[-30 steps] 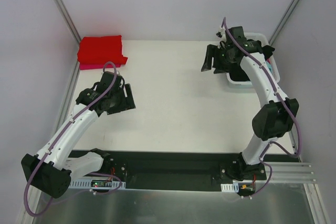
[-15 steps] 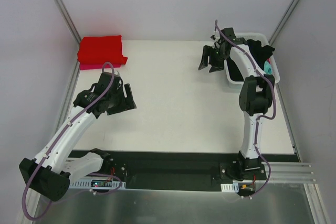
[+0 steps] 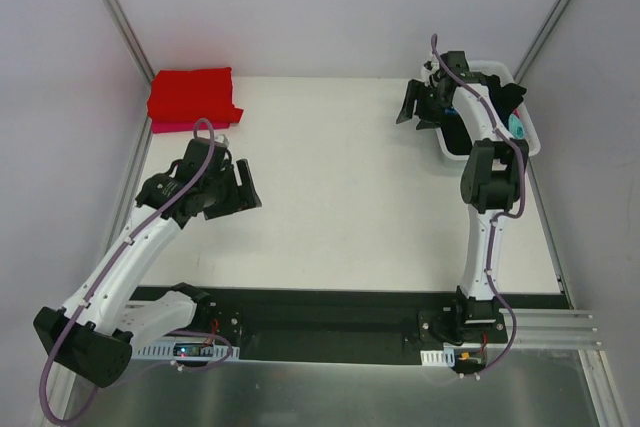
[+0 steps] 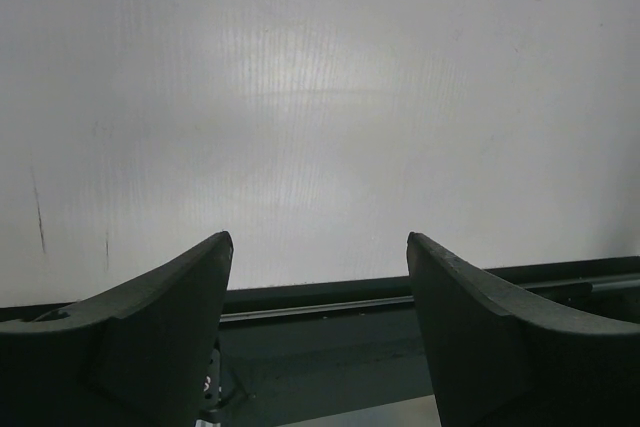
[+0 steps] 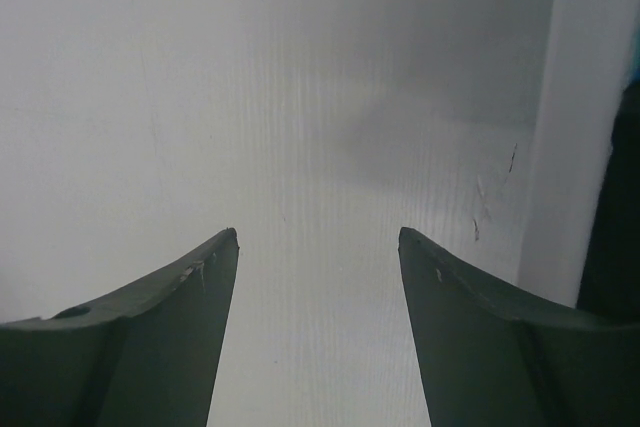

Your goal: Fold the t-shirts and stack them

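Observation:
A folded red t-shirt (image 3: 192, 94) lies at the table's far left corner, with a pink one (image 3: 180, 127) showing under its front edge. A black t-shirt (image 3: 508, 97) and a bit of teal cloth (image 3: 518, 129) sit in the white basket (image 3: 490, 66) at the far right. My left gripper (image 3: 232, 205) hovers open over bare table on the left side, nothing between its fingers (image 4: 320, 247). My right gripper (image 3: 418, 117) is open and empty (image 5: 318, 237), just left of the basket.
The basket's white wall (image 5: 565, 127) fills the right side of the right wrist view, with dark cloth (image 5: 625, 207) at the edge. The black base rail (image 4: 330, 327) shows at the bottom of the left wrist view. Grey walls enclose the table.
My right arm has folded its elbow in, and its gripper swung left, then back right to beside the basket. The left arm has barely shifted. Both grippers stayed open.

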`<action>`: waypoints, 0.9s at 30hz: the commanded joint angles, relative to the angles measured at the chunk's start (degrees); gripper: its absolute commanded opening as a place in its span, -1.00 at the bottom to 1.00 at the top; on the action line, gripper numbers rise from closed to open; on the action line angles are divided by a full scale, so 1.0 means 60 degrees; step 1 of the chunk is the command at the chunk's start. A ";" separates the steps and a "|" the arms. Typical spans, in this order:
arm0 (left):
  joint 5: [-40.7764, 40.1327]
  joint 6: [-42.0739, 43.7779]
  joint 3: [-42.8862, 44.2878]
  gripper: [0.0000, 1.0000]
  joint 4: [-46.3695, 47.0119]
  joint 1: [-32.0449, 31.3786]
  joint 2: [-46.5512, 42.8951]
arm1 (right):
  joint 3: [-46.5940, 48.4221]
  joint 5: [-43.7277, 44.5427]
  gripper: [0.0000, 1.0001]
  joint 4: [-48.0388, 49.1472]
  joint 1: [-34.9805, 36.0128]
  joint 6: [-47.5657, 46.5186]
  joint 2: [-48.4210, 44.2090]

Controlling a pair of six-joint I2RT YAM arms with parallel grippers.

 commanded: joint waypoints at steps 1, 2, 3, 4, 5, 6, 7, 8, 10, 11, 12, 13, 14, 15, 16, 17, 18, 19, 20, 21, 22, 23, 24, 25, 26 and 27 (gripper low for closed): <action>0.0205 -0.0072 0.0212 0.41 -0.0289 0.0033 -0.0528 | 0.0493 0.0326 0.38 0.0384 -0.0316 0.0111 0.0520; 0.0205 -0.0072 0.0212 0.41 -0.0318 0.0033 -0.0558 | 0.0609 0.0383 0.38 0.0399 -0.0433 0.0155 0.0593; 0.0205 -0.0072 0.0212 0.41 -0.0362 0.0033 -0.0616 | 0.0640 0.0355 0.38 0.0471 -0.0507 0.0184 0.0637; 0.0219 -0.0072 0.0226 0.41 -0.0377 0.0033 -0.0631 | 0.0640 0.0340 0.38 0.0530 -0.0565 0.0257 0.0725; 0.0248 -0.0086 0.0241 0.41 -0.0392 0.0033 -0.0646 | 0.0611 0.0340 0.38 0.0603 -0.0638 0.0301 0.0740; 0.0321 -0.0101 0.0256 0.41 -0.0406 0.0033 -0.0661 | 0.0582 0.0355 0.38 0.0749 -0.0625 0.0316 0.0769; 0.0336 -0.0101 0.0256 0.41 -0.0392 0.0033 -0.0675 | 0.0581 0.0355 0.38 0.0823 -0.0828 0.0331 0.0798; 0.0351 -0.0101 0.0241 0.41 -0.0421 0.0033 -0.0690 | 0.0567 0.0384 0.38 0.0954 -0.0931 0.0346 0.0813; 0.0351 -0.0101 0.0212 0.41 -0.0435 0.0033 -0.0749 | 0.0640 0.0355 0.38 0.1014 -0.1049 0.0346 0.0886; 0.0337 -0.0086 0.0183 0.41 -0.0436 0.0033 -0.0778 | 0.0683 0.0210 0.38 0.0999 -0.1078 0.0360 0.0858; 0.0322 -0.0086 0.0168 0.41 -0.0450 0.0033 -0.0807 | 0.0727 0.0107 0.38 0.0999 -0.1108 0.0360 0.0828; 0.0293 -0.0101 0.0153 0.41 -0.0436 0.0033 -0.0822 | 0.0699 0.0048 0.37 0.1014 -0.1108 0.0360 0.0755; 0.0307 -0.0101 0.0168 0.41 -0.0436 0.0033 -0.0807 | 0.0641 -0.0011 0.37 0.1115 -0.1093 0.0404 0.0465; 0.0336 -0.0101 0.0182 0.41 -0.0450 0.0018 -0.0764 | 0.0538 -0.0070 0.37 0.1189 -0.1093 0.0462 0.0302; 0.0380 -0.0115 0.0197 0.41 -0.0450 0.0033 -0.0720 | 0.0276 -0.0099 0.37 0.1277 -0.1093 0.0492 0.0069; 0.0409 -0.0130 0.0241 0.41 -0.0450 0.0033 -0.0705 | 0.0158 0.0002 0.37 0.1379 -0.1064 0.0536 -0.0398; 0.0439 -0.0145 0.0256 0.41 -0.0436 0.0033 -0.0661 | 0.0012 0.0018 0.37 0.1395 -0.1050 0.0638 -0.0736; 0.0482 -0.0188 0.0285 0.40 -0.0450 0.0033 -0.0661 | -0.0265 -0.0055 0.37 0.1482 -0.1049 0.0653 -0.1015; 0.0468 -0.0203 0.0285 0.40 -0.0436 0.0033 -0.0661 | -0.0384 0.0032 0.37 0.1497 -0.1006 0.0668 -0.1279; 0.0454 -0.0247 0.0271 0.40 -0.0436 0.0018 -0.0675 | -0.0501 0.0264 0.38 0.1512 -0.0991 0.0712 -0.1963; 0.0439 -0.0262 0.0271 0.40 -0.0436 0.0018 -0.0690 | -0.0822 0.0397 0.38 0.1599 -0.0991 0.0712 -0.2260; 0.0395 -0.0262 0.0256 0.40 -0.0392 0.0018 -0.0705 | -0.0912 0.0631 0.38 0.1788 -0.0991 0.0712 -0.2625; 0.0366 -0.0277 0.0227 0.40 -0.0392 0.0018 -0.0719 | -0.0985 0.0909 0.40 0.1848 -0.1005 0.0785 -0.3108; 0.0337 -0.0291 0.0198 0.40 -0.0377 0.0018 -0.0705 | -0.1044 0.1187 0.42 0.1921 -0.1063 0.0945 -0.3330; 0.0307 -0.0291 0.0125 0.40 -0.0348 0.0018 -0.0690 | -0.1074 0.1871 0.42 0.2038 -0.1108 0.0990 -0.3477; 0.0307 -0.0320 0.0081 0.40 -0.0246 0.0018 -0.0690 | -0.1074 0.2328 0.42 0.2054 -0.1166 0.1048 -0.3580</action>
